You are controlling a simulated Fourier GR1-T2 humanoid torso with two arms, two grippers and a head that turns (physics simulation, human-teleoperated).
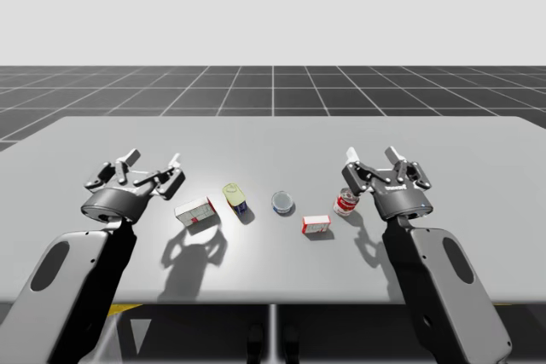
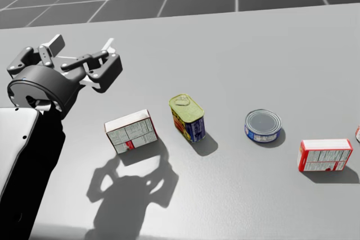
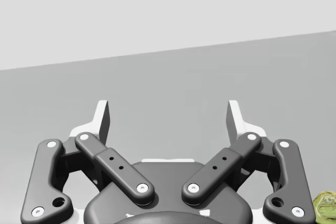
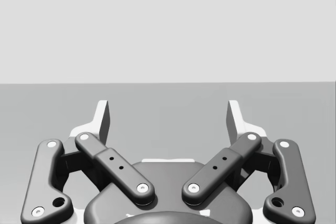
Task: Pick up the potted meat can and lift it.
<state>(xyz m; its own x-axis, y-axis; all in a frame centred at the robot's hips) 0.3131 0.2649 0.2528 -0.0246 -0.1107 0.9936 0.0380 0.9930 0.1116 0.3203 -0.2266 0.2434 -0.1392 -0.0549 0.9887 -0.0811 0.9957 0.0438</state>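
The potted meat can [image 2: 187,117] stands upright on the table [image 1: 273,138], at about four o'clock from the left claw [image 2: 84,49], which gapes wide and empty (the right claw [image 1: 373,158] likewise). The can is probably stiff, smooth and fairly light, and best pinched across its long flat sides.

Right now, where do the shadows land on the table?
High view: left pincer and right pincer throw dark shadows on the table toward its near edge. Head view: the yellow-topped can has a short soft shadow beside it.
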